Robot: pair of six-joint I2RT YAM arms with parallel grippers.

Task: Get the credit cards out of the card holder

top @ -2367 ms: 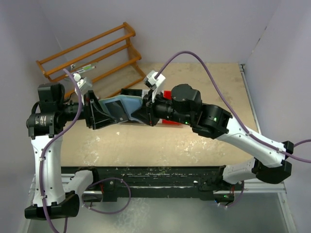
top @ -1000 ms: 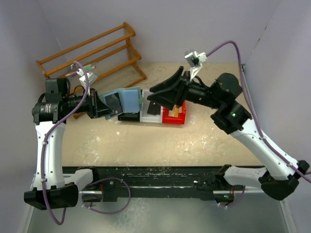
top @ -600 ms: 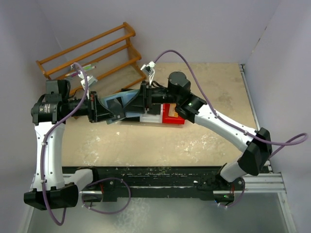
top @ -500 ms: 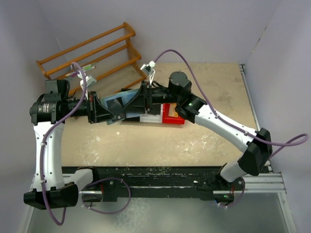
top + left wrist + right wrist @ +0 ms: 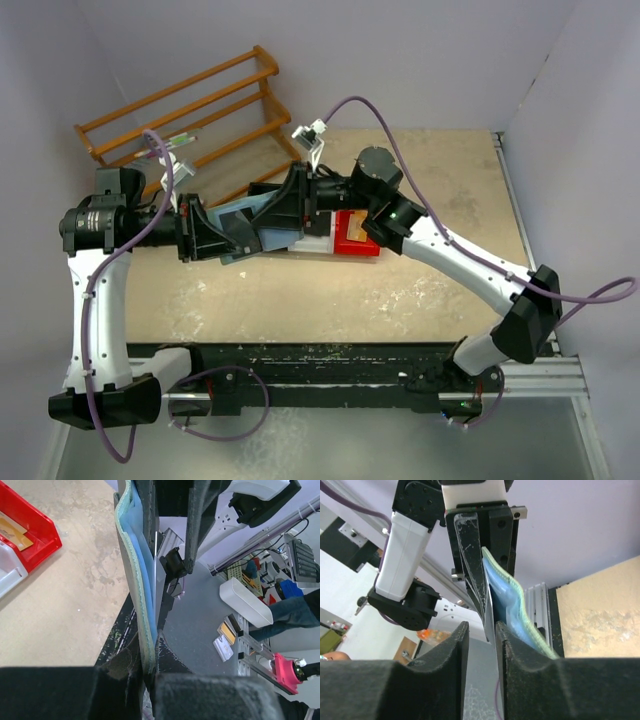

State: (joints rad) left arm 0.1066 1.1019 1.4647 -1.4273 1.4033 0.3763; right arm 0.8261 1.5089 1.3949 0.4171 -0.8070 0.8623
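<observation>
The card holder (image 5: pixel 250 225) is a grey-green wallet with a pale blue inside (image 5: pixel 131 570), held up in the air over the table's left middle. My left gripper (image 5: pixel 205 232) is shut on its lower edge (image 5: pixel 149 672). A silvery card (image 5: pixel 489 615) sticks out of it edge-on. My right gripper (image 5: pixel 283 205) comes in from the right, and its jaws (image 5: pixel 482 630) straddle that card. The card lies against one finger, with a gap to the other. An orange card (image 5: pixel 357 225) lies in the red bin (image 5: pixel 345 245).
A white bin (image 5: pixel 315 240) stands beside the red one, partly under the right gripper. A wooden rack (image 5: pixel 190 110) leans at the back left. Bare tabletop (image 5: pixel 400 290) stretches in front of and to the right of the bins.
My right arm swung left from above the red bin to the card holder, and its jaws now stand wider open about the silvery card. The left gripper closed on the holder and dipped slightly.
</observation>
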